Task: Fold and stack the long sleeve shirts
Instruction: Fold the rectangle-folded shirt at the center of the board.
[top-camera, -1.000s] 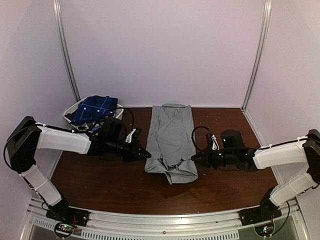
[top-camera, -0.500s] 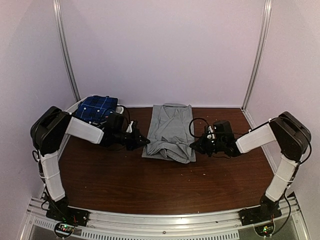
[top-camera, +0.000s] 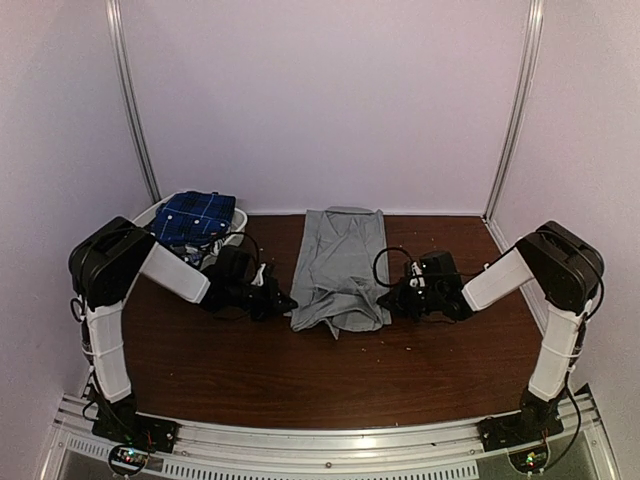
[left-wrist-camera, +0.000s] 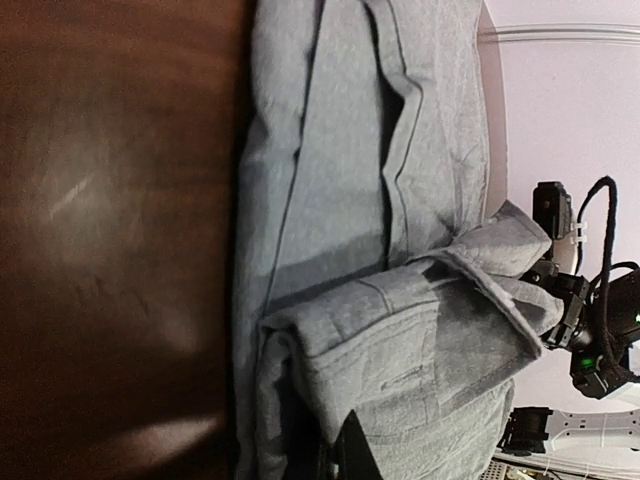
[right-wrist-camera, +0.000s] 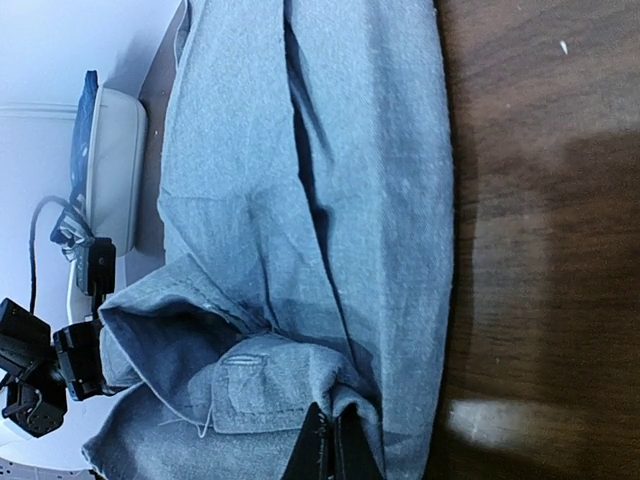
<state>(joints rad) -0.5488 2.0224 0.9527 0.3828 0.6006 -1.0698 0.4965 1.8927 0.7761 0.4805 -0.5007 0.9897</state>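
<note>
From above: grey shirt (top-camera: 340, 262) mid-frame on the table (top-camera: 200, 360), left gripper (top-camera: 284, 303) and right gripper (top-camera: 384, 300) at its lower corners; plaid shirt (top-camera: 195, 215) in basket (top-camera: 140, 222), upper left. Left wrist: clamps folded hem at bottom edge. Right wrist — pinches fold, bottom centre.

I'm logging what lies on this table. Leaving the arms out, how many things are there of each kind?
Plain grey cloth shirt: 1
Dark blue plaid cloth heap: 1 (how many shirts are in it cannot be told)
White oval plastic basket: 1
Total: 3
</note>
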